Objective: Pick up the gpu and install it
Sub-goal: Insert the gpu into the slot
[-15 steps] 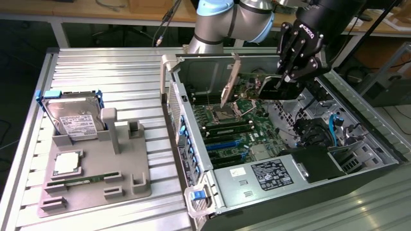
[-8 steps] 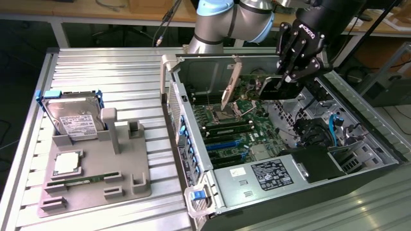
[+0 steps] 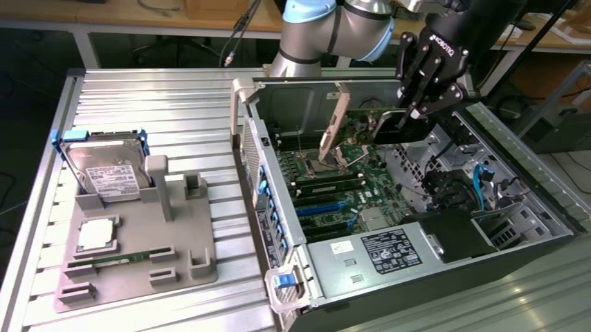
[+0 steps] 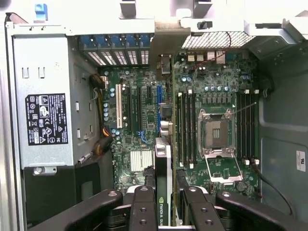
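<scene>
The jaws were closed partway onto the gpu point(image 4: 163, 192), gripping it edge-on: in the wrist view a dark finger point(image 4: 144, 207) sat on either side of the card's thin edge, with the card between them. The card hung inside the open computer case point(image 3: 517, 200), over the motherboard point(image 3: 360, 197). In the wrist view it lay along the line between the expansion slots point(image 4: 130, 108) and the memory slots point(image 4: 186, 127). Its pale metal bracket point(image 3: 334, 124) pointed toward the rear wall of the case, tilted in the exterior view. Whether the card's lower edge touched the board could not be told. Beside it on the board, the processor socket point(image 4: 215, 132) stood with its frame flipped open. A finned heat sink point(image 4: 142, 160) sat near the jaws on the other side of the card. The power supply point(image 3: 369, 259), with its black label, filled the corner of the case nearest the exterior camera. Well apart, toward the exterior view's left, a grey holder point(image 3: 185, 259) lay on the ribbed metal surface point(image 3: 138, 97). It carried an upright hard drive point(image 3: 109, 176) in a blue-trimmed frame, a square processor point(image 3: 96, 235) lying flat, and a slim green memory stick point(image 3: 124, 259).
</scene>
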You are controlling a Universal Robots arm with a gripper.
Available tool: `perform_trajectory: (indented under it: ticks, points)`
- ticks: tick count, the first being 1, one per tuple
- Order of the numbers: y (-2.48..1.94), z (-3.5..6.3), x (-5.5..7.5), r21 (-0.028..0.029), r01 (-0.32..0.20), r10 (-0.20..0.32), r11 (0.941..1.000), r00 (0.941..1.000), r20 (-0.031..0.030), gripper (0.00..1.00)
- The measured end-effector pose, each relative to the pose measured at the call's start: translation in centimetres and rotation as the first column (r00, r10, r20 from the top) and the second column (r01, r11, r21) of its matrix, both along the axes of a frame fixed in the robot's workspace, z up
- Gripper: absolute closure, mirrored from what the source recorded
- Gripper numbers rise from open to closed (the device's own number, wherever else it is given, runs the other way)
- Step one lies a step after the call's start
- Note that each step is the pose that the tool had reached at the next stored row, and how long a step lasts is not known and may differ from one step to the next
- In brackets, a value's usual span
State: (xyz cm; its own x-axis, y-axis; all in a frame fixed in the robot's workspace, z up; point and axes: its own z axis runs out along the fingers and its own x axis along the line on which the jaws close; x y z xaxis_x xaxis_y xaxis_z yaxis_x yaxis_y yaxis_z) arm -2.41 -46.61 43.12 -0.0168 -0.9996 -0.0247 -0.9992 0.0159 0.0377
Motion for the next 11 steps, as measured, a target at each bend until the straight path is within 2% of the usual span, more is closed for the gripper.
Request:
perform_trajectory:
  ticks: [4, 11]
  points:
    - [0.00, 0.00, 0.00, 0.0000, -0.018, 0.018, 0.9998, 0.9998, 0.0000, 0.73]
    - [0.01, -0.04, 0.00, 0.0001, -0.018, 0.018, 0.9998, 0.9998, 0.0000, 0.73]
